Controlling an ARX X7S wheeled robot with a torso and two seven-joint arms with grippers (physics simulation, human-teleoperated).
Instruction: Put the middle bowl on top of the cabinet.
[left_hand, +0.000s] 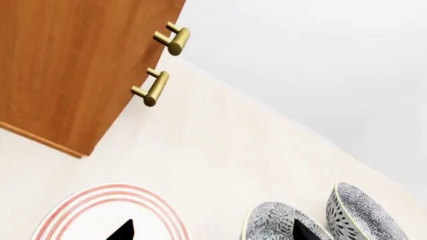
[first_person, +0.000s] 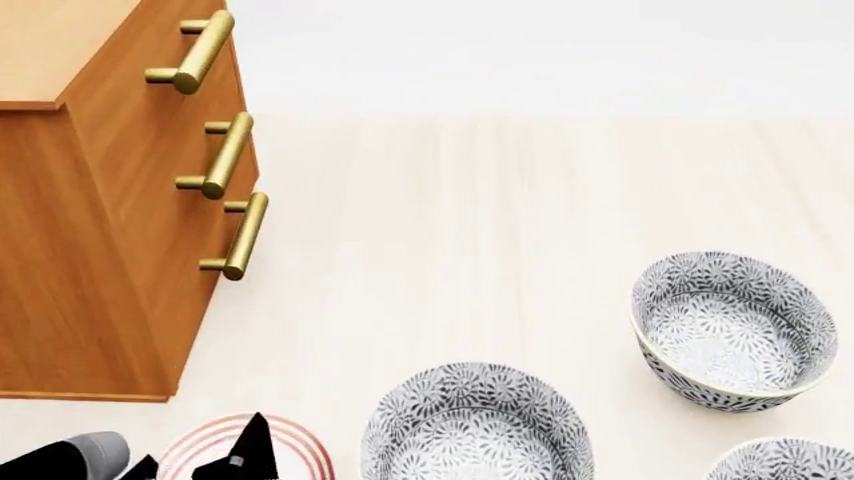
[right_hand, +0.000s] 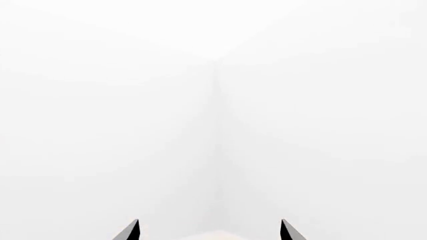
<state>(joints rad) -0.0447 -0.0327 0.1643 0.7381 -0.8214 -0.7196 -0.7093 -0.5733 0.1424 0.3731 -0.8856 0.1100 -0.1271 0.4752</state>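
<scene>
OK, left gripper hangs low by the red-ringed plate, fingers spread wide, nothing in them. Right gripper likewise released, empty, facing blank white. 3 patterned bowls on the pale floor. Going left to right, I'd call the middle bowl the far 1, upright, well apart from the cabinet. Looks like glazed ceramic, so prob. stiff, smooth, a bit slippery, chips if dropped, some weight to it. Best bet imo: pinch the rim wall, 1 finger inside, 1 outside. Cabinet top's high, needs a firm hold.
</scene>
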